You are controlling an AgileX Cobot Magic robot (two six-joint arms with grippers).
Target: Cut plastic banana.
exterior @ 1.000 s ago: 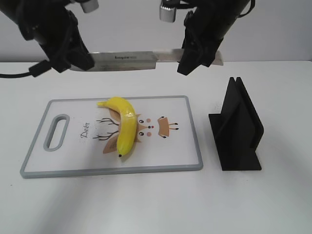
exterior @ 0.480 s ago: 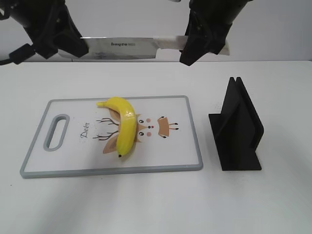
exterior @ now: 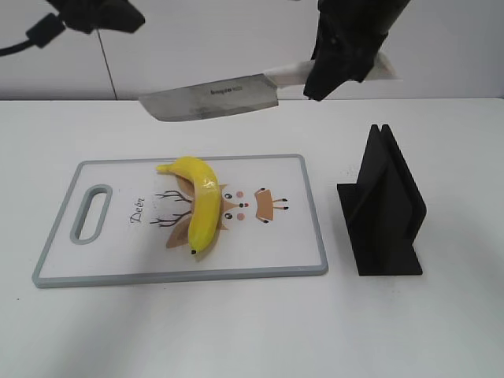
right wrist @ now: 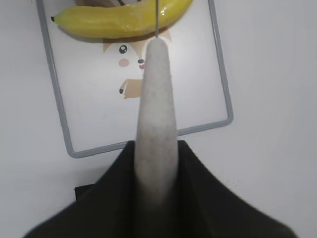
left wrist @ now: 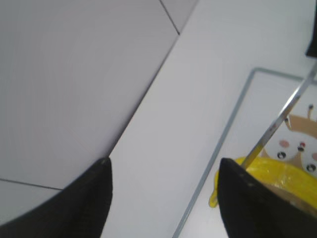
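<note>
Knife held above the plastic banana

My right hand (exterior: 339, 67) clamps the knife (exterior: 213, 96) by its pale handle; my left hand (left wrist: 163, 198) is spread, holding nothing. The plastic banana (exterior: 199, 205) lies on the cutting board (exterior: 118, 260).

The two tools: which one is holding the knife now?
The right tool, shut on the knife by its pale handle. The left tool is up at the left corner, apart from the blade.

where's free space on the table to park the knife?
Bare patches: the table in front of the cutting board, and the strip between board and black stand. On the board, the handle-slot end is free. The middle is taken by the plastic banana, with the knife in the right gripper above.
</note>
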